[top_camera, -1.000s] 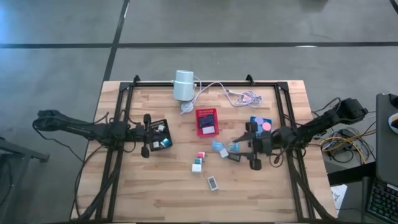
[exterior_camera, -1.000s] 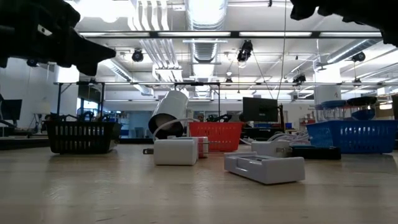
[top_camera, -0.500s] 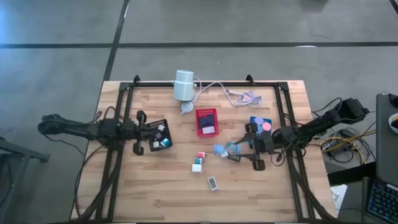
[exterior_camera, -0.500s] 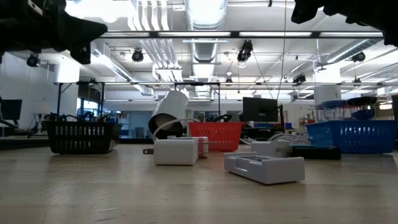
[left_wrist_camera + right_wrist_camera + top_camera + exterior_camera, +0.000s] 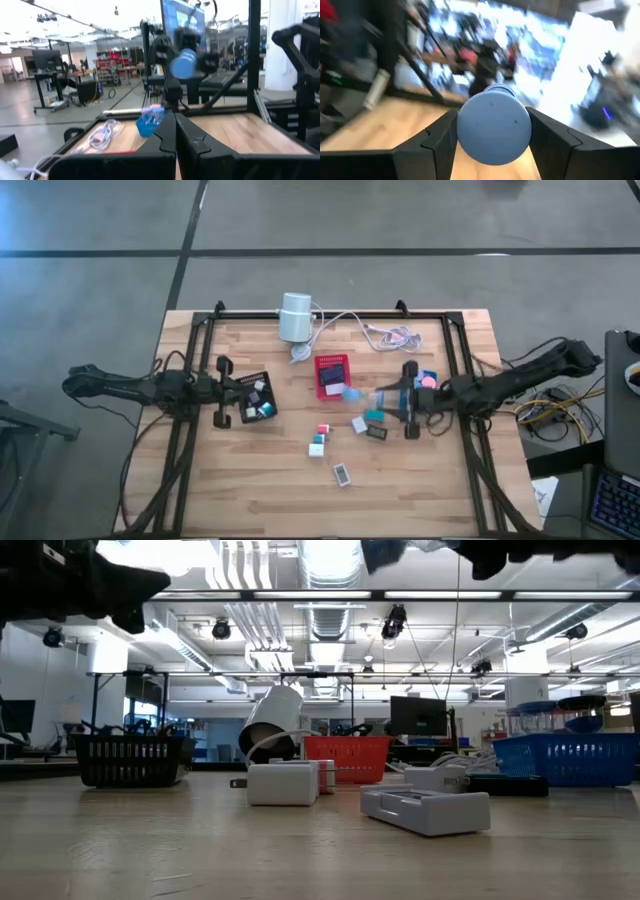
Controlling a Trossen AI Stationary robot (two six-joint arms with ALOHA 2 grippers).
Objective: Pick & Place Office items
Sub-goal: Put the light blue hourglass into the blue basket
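Blue and round, the piece clamped between the fingers of the right gripper [image 5: 492, 132] fills that arm's wrist view; in the high view it shows as a pale blue blur [image 5: 352, 393] just beside the red tray [image 5: 333, 375], lifted clear of the bench [image 5: 250, 490]. Other office items lie near that tray: a teal block [image 5: 374, 416], a white block [image 5: 359, 424], a dark flat piece [image 5: 376, 433], a small cluster [image 5: 319, 440] and a white piece [image 5: 342, 474] farther off. A pink disc [image 5: 427, 381] sits in the blue tray [image 5: 418, 372].

To finish this step well, the carried piece should probably be brought squarely over the chosen tray and lowered close before the fingers part, since a round thing may roll.

From the red tray, the right arm reaches in high and nearly level from the far side of the blue tray. The left gripper [image 5: 222, 392], fingers pressed together and empty, waits beside the black tray [image 5: 254, 396], well apart from the red tray.
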